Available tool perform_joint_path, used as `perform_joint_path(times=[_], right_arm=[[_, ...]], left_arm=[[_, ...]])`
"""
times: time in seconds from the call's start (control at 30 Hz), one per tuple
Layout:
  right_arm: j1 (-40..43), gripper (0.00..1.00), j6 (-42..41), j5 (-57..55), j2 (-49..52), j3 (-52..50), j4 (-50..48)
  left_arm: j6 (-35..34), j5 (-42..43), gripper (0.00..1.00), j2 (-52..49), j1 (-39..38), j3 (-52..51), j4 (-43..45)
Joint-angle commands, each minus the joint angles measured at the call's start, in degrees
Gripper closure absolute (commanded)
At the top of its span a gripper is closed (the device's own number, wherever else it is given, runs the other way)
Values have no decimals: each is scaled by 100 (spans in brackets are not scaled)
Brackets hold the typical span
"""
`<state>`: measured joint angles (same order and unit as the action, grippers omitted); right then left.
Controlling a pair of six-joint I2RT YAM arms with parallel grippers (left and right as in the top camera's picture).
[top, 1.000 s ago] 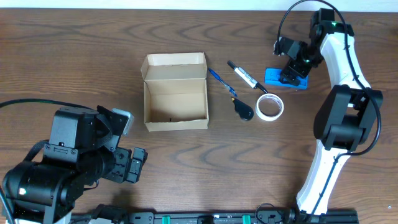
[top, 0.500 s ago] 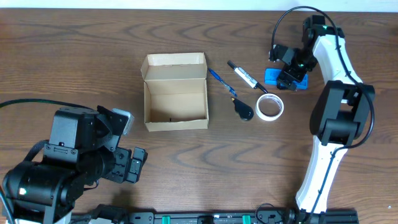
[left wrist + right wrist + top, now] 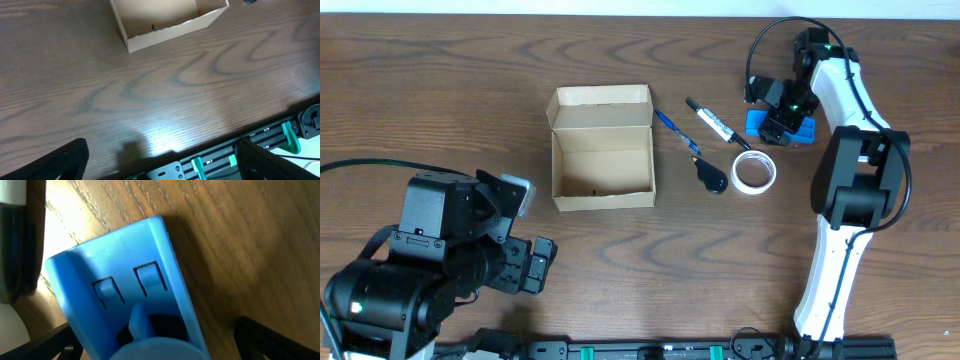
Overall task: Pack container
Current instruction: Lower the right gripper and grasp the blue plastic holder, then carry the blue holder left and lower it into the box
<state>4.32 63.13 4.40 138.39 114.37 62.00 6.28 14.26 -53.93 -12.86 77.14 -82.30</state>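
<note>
Jaws of left gripper (image 3: 167, 162) stand spread over table (image 3: 150, 90), holding nothing; container (image 3: 602, 198) sits open left of centre, flap back. Right gripper (image 3: 782, 112), also spread, straddles blue plastic piece (image 3: 125, 265) lying askew: closing off-centre could twist it away.

Box (image 3: 603, 148) mid-table (image 3: 440, 80), loose items to its right.
Pen (image 3: 676, 132) lies just right of the box, marker (image 3: 716, 124) beyond it, block (image 3: 780, 128) farthest right, beneath the right gripper (image 3: 788, 118). Tape roll (image 3: 754, 172) and a small item (image 3: 712, 178) lie side by side in front of them.
</note>
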Motion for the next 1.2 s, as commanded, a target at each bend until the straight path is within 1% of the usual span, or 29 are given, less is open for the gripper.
perform_joint_path(times=[0.0, 0.1, 0.2, 0.27, 0.33, 0.43, 0.7, 0.77, 0.87, 1.03, 1.17], right_arm=[[-79, 5, -166, -120, 138, 4, -37], [-105, 10, -205, -120, 138, 4, -55], [-127, 17, -249, -131, 138, 4, -63], [-136, 20, -356, -142, 138, 4, -96], [-136, 25, -376, -142, 138, 4, -94], [-136, 36, -452, -142, 138, 4, -92], [-138, 48, -717, -144, 138, 4, -138], [-138, 50, -813, -142, 136, 7, -173], [-138, 58, -1025, -133, 136, 22, -243], [-140, 61, -1443, -87, 133, 229, -201], [-164, 61, -1622, -9, 133, 601, 59]], left_arm=[[101, 35, 5, 7, 9, 96, -22], [101, 35, 5, 7, 9, 96, -22], [101, 35, 5, 7, 9, 96, -22], [101, 35, 5, 7, 9, 96, -22], [101, 35, 5, 7, 9, 96, -22], [101, 35, 5, 7, 9, 96, -22], [101, 35, 5, 7, 9, 96, -20], [101, 35, 5, 7, 9, 96, -22], [101, 35, 5, 7, 9, 96, -22], [101, 35, 5, 7, 9, 96, -22], [101, 35, 5, 7, 9, 96, -22]])
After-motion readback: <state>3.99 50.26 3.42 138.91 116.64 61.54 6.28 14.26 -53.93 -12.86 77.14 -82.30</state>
